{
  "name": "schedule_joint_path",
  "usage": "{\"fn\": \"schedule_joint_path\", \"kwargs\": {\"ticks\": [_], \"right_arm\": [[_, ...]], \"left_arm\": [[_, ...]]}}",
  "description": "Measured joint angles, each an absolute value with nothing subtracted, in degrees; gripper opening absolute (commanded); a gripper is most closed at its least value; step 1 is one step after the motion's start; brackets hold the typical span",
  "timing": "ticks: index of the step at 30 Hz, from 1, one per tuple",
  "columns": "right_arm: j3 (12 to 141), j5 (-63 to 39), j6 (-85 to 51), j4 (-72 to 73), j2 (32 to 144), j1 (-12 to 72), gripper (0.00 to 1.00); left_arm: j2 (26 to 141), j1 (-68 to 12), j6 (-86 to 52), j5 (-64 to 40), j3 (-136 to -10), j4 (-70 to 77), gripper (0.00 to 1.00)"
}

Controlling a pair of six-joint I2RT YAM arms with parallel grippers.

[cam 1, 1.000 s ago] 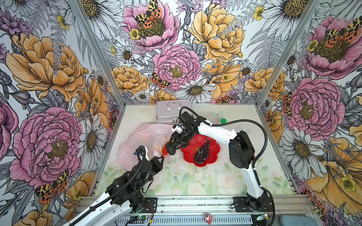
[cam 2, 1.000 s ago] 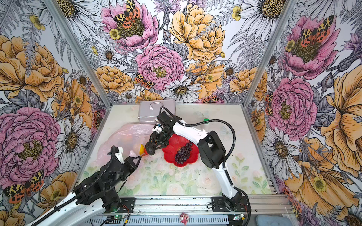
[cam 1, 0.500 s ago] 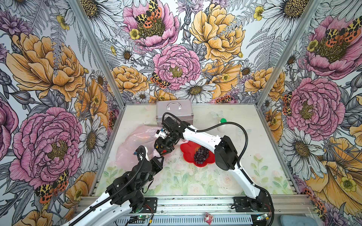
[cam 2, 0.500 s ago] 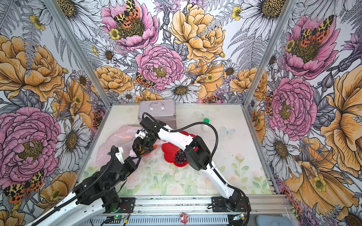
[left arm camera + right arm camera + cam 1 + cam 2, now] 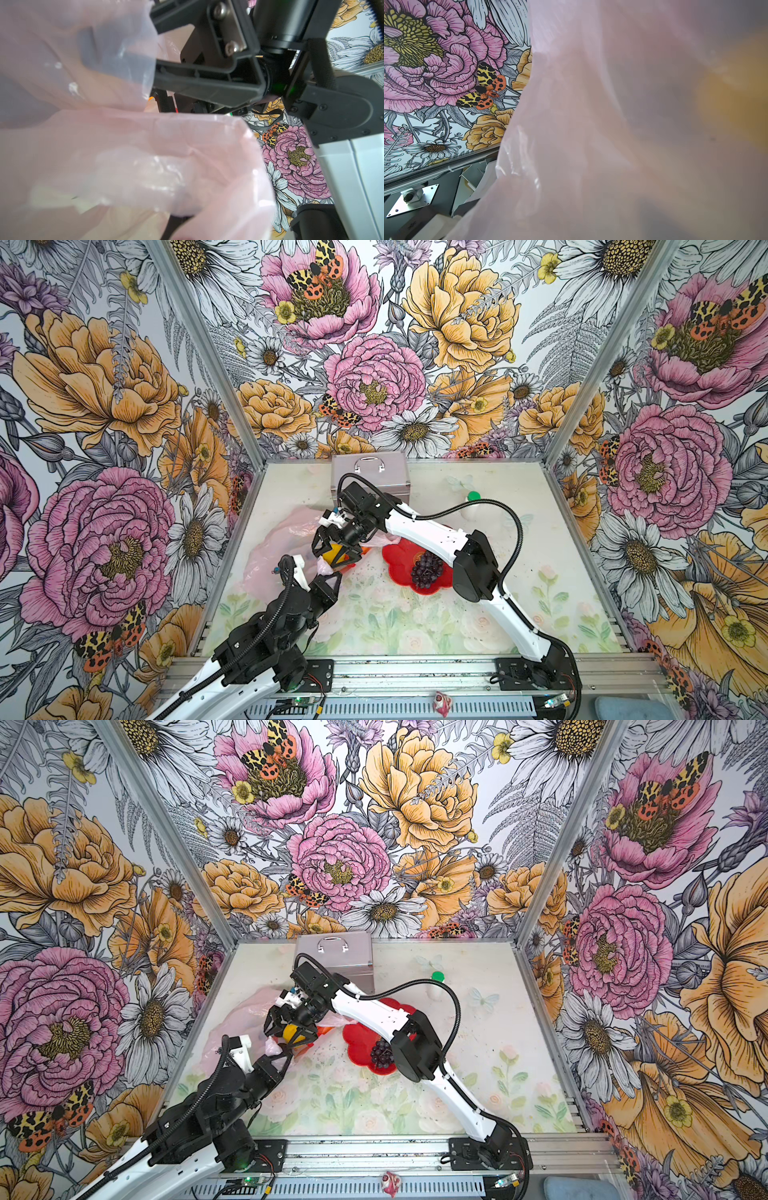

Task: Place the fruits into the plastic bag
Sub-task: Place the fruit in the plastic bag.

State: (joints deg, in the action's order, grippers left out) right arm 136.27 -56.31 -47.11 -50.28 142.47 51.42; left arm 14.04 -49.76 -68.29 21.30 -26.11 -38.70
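Note:
The pale pink plastic bag [image 5: 278, 539] [image 5: 239, 1017] lies crumpled at the left of the table. My left gripper [image 5: 325, 572] [image 5: 284, 1051] is shut on a bunched edge of it and holds the mouth up. At that mouth my right gripper [image 5: 333, 553] [image 5: 291, 1033] stands open, its fingers wide apart on either side of a yellow-orange fruit [image 5: 331, 551] [image 5: 289, 1031]. A purple grape bunch [image 5: 426, 569] [image 5: 382, 1051] lies on the red plate [image 5: 397, 560] [image 5: 357, 1042]. Bag film [image 5: 145, 155] [image 5: 591, 124] covers much of both wrist views and hides the jaws in the right one.
A silver metal case [image 5: 370, 477] [image 5: 332, 955] stands at the back, just behind the right wrist. A white bottle with a green cap [image 5: 472, 506] [image 5: 437, 984] sits back right. The right forearm crosses over the plate.
My right arm has carried the fruit leftward from beside the plate to the bag mouth, and its jaws have spread wide. The left arm has held still.

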Motion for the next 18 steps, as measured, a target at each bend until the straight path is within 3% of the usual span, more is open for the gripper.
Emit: {"fn": "schedule_joint_path", "kwargs": {"ticks": [8,18], "right_arm": [[134.21,-55.33,-46.65,-49.89,141.73,51.18,0.99],[108.12,-40.80,-43.05,-50.68,123.66,43.99,1.00]], "left_arm": [[13.96,-49.76,-68.71,21.61,-26.13,-39.20,0.00],[13.52,-49.69,-69.80,23.62,-25.69,-40.03,0.00]]}}
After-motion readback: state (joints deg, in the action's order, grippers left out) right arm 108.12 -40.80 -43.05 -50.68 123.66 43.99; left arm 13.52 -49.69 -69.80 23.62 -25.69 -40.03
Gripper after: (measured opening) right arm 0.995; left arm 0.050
